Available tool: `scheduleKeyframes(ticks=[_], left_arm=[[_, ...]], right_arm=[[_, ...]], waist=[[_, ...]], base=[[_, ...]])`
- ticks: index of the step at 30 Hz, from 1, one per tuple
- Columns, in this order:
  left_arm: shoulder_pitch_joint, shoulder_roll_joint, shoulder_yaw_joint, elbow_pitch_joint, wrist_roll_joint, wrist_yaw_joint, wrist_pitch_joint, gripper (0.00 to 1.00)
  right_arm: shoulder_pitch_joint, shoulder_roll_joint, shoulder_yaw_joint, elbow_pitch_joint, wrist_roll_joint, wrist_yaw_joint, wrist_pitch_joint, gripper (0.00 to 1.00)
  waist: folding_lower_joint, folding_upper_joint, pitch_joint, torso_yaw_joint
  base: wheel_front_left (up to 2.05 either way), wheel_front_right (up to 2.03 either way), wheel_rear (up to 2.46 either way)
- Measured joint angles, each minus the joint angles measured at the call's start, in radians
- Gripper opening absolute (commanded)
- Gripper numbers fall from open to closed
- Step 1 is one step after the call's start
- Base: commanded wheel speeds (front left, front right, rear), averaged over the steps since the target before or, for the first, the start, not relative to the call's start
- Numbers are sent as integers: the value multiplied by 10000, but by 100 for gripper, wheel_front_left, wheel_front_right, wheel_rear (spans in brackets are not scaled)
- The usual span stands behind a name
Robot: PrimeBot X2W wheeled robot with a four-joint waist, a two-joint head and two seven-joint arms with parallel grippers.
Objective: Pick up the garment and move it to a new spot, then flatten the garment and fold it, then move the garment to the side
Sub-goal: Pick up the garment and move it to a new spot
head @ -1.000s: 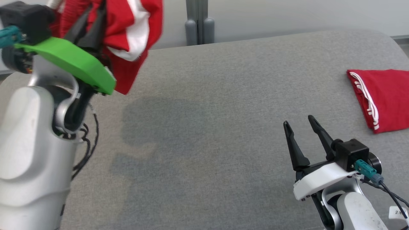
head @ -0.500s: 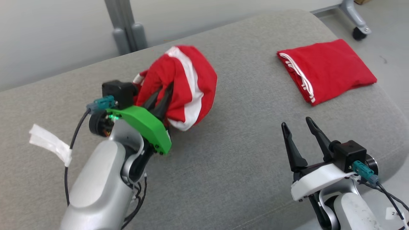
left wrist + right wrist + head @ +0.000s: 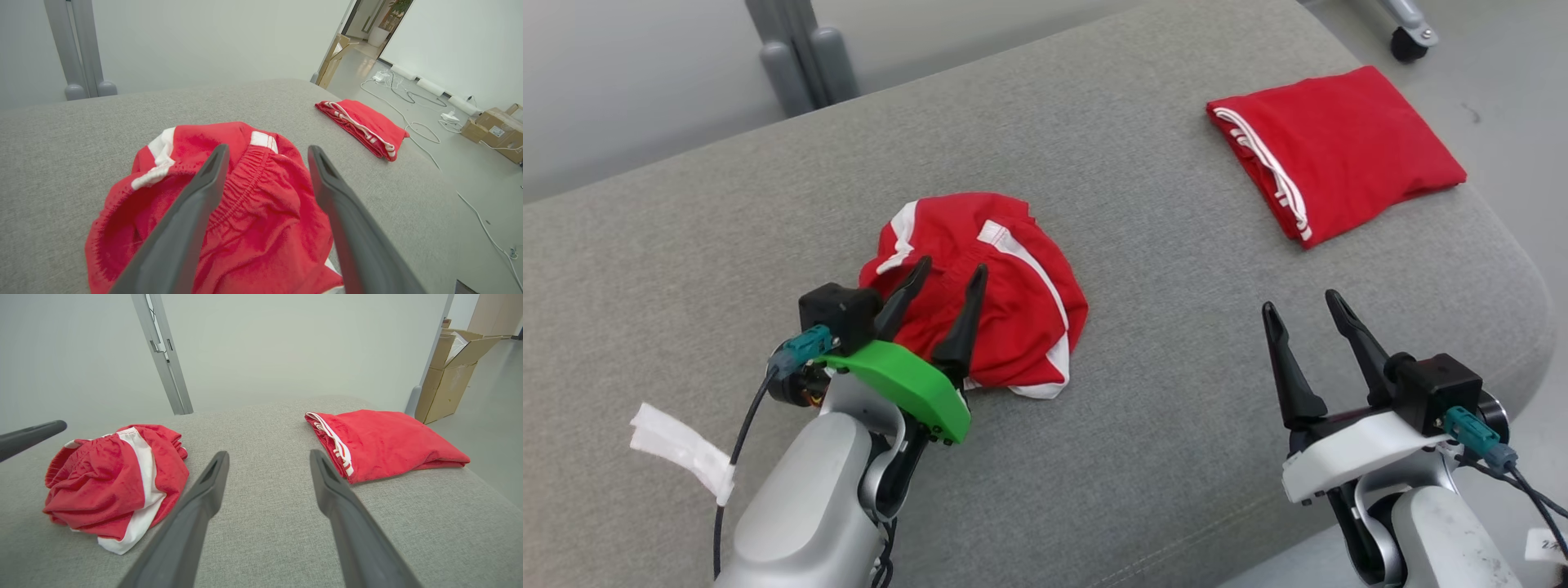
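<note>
The garment (image 3: 1013,278) is a crumpled pair of red shorts with white stripes, lying in a heap on the grey padded table (image 3: 1160,245). My left gripper (image 3: 952,266) stands open just over the heap's near side, with its fingers spread and holding nothing. In the left wrist view the garment (image 3: 253,192) lies under and between the open left gripper (image 3: 267,148). My right gripper (image 3: 1300,302) hovers open over bare table at the lower right. From the right wrist the garment (image 3: 106,473) lies to the left of the right gripper (image 3: 267,453).
A second red garment (image 3: 1339,139), folded, lies near the table's far right corner. Grey posts (image 3: 800,57) stand behind the table. A cardboard box (image 3: 453,355) and floor cables (image 3: 408,122) are beyond the right edge. A white tape tag (image 3: 682,449) hangs from my left arm's cable.
My left gripper came down from high on the left with the garment, set it on the table and opened. The head camera turned, so the whole picture shifted. My right gripper stayed open.
</note>
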Motion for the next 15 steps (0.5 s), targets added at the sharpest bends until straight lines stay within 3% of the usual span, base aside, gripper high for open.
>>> scheduleKeyframes(ticks=[5, 15], left_arm=[[830, 372, 428, -918, -121, 42, -876, 100], [3421, 1083, 2451, -3450, 424, 1062, -1246, 100]], right_arm=[[87, -44, -123, -81, -36, 0, 90, 100], [367, -259, -426, -146, -69, 0, 205, 100]], waist=[[0, 0, -89, 641], [0, 0, -750, 2242]], base=[[0, 0, 0], [0, 0, 0]])
